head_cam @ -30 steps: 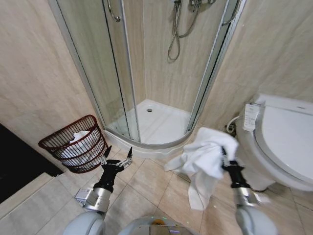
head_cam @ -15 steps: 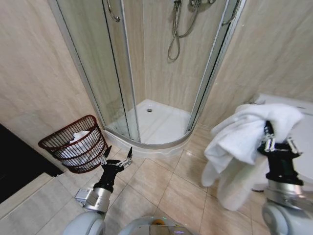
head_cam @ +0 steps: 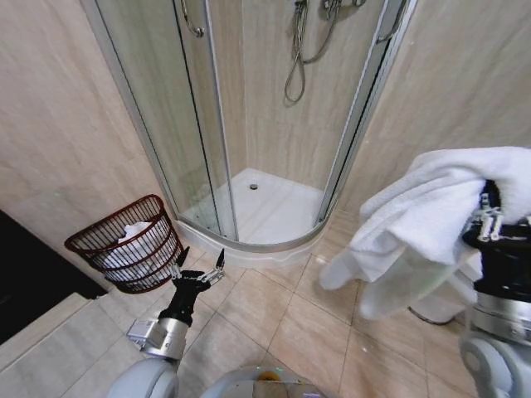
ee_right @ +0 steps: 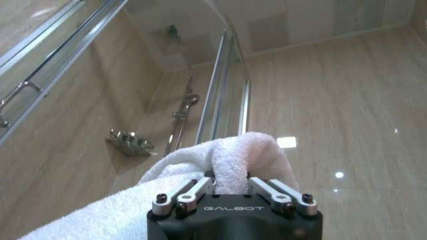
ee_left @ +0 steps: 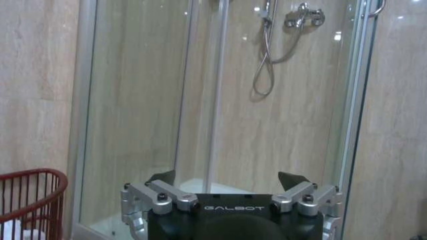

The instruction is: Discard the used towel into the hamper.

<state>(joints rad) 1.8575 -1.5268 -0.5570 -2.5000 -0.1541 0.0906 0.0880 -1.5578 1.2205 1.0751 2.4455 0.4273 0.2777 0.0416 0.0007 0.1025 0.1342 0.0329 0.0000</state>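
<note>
Hamper (head_cam: pixel 129 254) far left by the shower (head_cam: pixel 265 124), left pincer (head_cam: pixel 199 269) low beside it, spread and idle, right pincer (head_cam: pixel 489 217) high, clamped on towel (head_cam: pixel 423 220); long trailing folds, likely to snag or miss the rim.

From my seat, the open tiled floor (head_cam: pixel 265 315) between the robot and the shower is bare, so there is room to move there. The shower's glass door (head_cam: pixel 166 124) and its raised curved step (head_cam: pixel 265 249) close off the way straight ahead. The hamper (head_cam: pixel 129 245) stands on the left against the wall (head_cam: pixel 58 141), just beside the glass, its mouth tilted toward me and already holding white cloth. My left gripper (head_cam: pixel 199 269) hangs low near it, fingers spread, with clear floor between them. On the right, the towel (head_cam: pixel 423 224) pinched in my right gripper (ee_right: pixel 230 182) drapes wide and blocks my view of that side.
</note>
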